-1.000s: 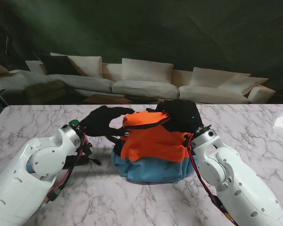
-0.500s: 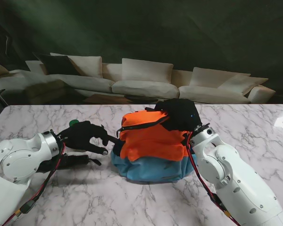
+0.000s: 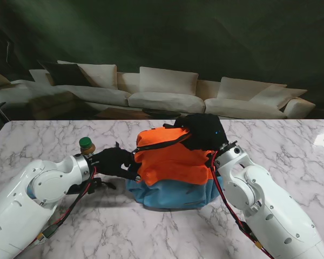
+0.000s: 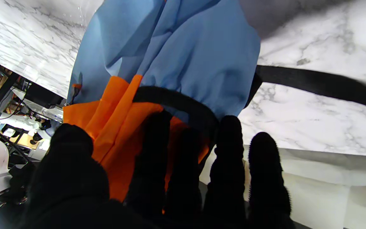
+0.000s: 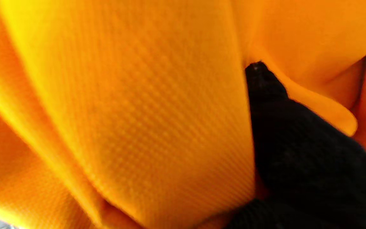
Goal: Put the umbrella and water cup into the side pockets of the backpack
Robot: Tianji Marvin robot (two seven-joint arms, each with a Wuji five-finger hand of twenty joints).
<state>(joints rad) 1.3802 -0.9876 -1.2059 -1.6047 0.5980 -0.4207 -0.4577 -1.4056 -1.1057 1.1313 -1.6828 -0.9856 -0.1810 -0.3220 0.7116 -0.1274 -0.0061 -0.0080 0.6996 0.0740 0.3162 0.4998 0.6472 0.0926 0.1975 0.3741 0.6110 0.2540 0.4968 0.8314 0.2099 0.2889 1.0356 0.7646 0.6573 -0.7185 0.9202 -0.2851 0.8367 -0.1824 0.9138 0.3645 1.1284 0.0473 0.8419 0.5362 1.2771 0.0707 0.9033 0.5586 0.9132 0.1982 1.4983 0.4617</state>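
Robot hand [image 4: 157,178] fingers [image 4: 229,152] hook the backpack [image 4: 183,54] pocket rim [image 4: 173,100].

No text, label, brand, number or sign can be read in any view, on the backpack [image 3: 173,167] or elsewhere.

White marble table [image 3: 54,135]. Backpack [image 3: 173,172], orange over blue, sits mid-table. Green-capped object [image 3: 86,144] stands left of backpack, slightly farther from me.

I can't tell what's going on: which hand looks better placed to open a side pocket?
Probably the left hand: its fingers are at the black-edged pocket on the backpack. The right hand rests on top, pressed into orange fabric.
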